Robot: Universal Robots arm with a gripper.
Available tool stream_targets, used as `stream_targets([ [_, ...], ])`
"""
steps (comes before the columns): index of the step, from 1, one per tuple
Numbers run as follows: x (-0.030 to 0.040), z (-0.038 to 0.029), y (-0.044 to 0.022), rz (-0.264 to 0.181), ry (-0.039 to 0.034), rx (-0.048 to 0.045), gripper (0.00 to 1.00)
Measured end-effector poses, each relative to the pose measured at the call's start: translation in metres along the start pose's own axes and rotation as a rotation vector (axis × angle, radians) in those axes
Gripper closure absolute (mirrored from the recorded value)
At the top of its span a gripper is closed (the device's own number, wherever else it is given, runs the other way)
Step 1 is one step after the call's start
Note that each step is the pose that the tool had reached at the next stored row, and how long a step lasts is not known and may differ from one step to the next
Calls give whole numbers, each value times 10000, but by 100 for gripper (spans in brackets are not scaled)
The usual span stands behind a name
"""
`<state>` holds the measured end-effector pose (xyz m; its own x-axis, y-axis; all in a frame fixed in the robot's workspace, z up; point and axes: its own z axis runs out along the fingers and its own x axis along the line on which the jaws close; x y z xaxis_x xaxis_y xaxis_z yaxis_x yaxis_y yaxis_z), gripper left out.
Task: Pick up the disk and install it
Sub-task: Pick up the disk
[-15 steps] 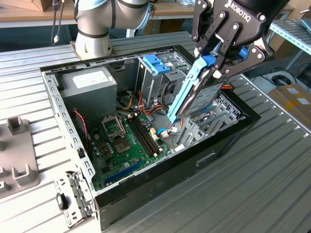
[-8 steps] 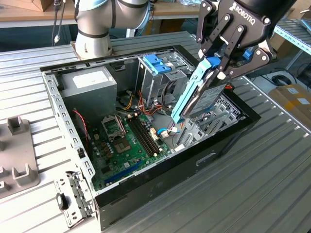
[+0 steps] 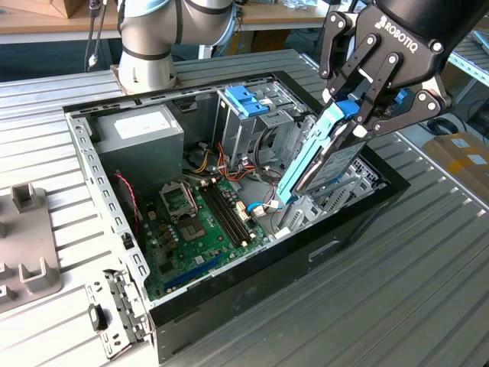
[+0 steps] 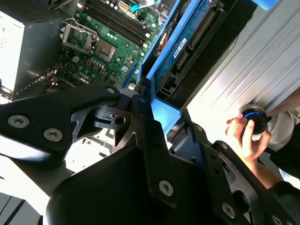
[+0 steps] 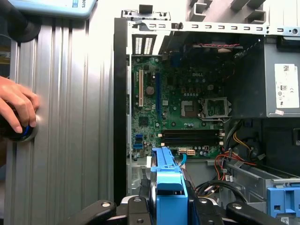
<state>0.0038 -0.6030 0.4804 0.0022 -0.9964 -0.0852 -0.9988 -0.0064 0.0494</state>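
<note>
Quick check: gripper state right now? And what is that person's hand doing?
Gripper: shut on the disk, held tilted over the open computer case.
Person's hand: fingers wrapped around a round black knob.

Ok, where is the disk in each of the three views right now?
Exterior view: the disk hangs tilted in the gripper, over the computer case at the exterior view's right.
First wrist view: the disk is seen edge-on, its blue carrier clamped in the gripper.
Second wrist view: the disk shows its blue carrier and underside, beside the motherboard.
Shared landmark: the green motherboard.
</note>
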Motion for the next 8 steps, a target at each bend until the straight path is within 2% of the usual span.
stream_targets([
  [8, 37, 1, -2, 0, 0, 0, 63],
])
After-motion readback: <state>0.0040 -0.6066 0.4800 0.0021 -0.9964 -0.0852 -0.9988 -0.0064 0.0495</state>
